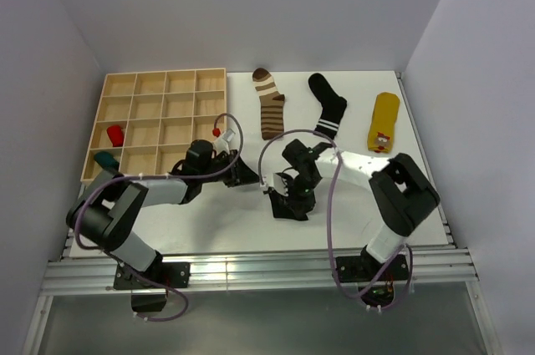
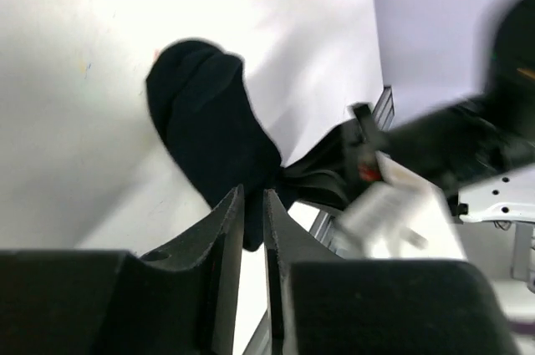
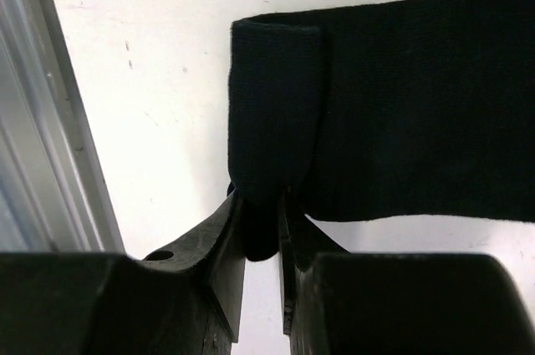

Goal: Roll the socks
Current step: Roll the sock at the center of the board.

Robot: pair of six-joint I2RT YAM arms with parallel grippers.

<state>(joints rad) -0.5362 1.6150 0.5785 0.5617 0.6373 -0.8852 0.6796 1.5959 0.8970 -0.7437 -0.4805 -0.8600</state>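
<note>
Low at sock [image 3: 401,104]: right hand; higher up: left hand [image 2: 252,196]

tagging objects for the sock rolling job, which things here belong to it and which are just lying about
For the job: plain black sock, black sock with white cuff stripes, brown-and-cream striped sock, yellow sock.

Lying about: wooden compartment tray, small red thing in it, teal thing at its near corner.

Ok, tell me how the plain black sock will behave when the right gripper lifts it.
Likely floppy: the plain black sock folds over itself where the right gripper pinches it. Probably light, since it lies flat on the table. Its knit texture seems unlikely to slip.
</note>
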